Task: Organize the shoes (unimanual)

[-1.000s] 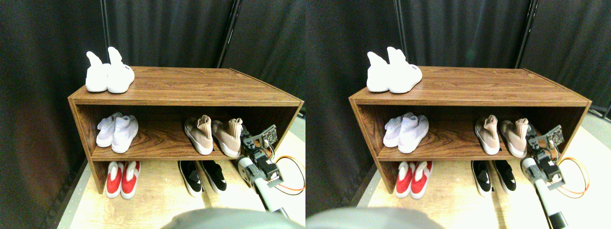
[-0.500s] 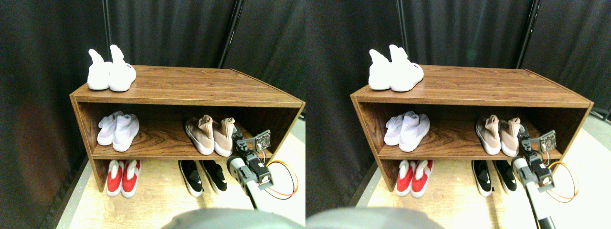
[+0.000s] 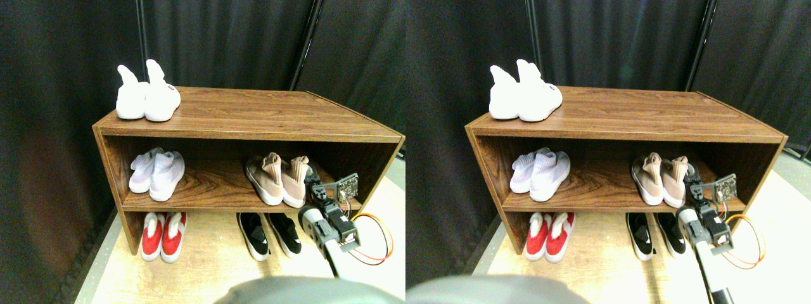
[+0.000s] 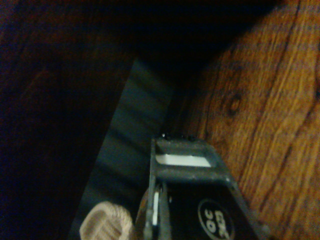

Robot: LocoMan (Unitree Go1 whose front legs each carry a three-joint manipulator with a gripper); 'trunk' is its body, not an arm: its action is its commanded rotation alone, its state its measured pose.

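The beige-tan shoes stand side by side on the right of the middle shelf, left one (image 3: 265, 180) touching right one (image 3: 295, 183). My right gripper (image 3: 313, 182) reaches in from the lower right and sits against the outer side of the right beige shoe, by its cuff. In the wrist view a beige knit cuff (image 4: 102, 225) shows beside the dark jaw frame (image 4: 185, 160), over the wooden shelf board (image 4: 265, 115). The black shoes (image 3: 269, 234) with white soles lie as a pair on the floor under the shelf.
The wooden shoe rack (image 3: 253, 114) carries a white high-cuff pair (image 3: 146, 95) on top and a pale pair (image 3: 157, 174) at middle left. A red-and-white pair (image 3: 163, 235) sits on the floor at left. An orange cable (image 3: 374, 237) loops behind my arm, near the rack's right wall (image 3: 382, 164).
The right beige shoe has slid left until it touches its mate, with my gripper following it leftward. In the last half second almost nothing moved.
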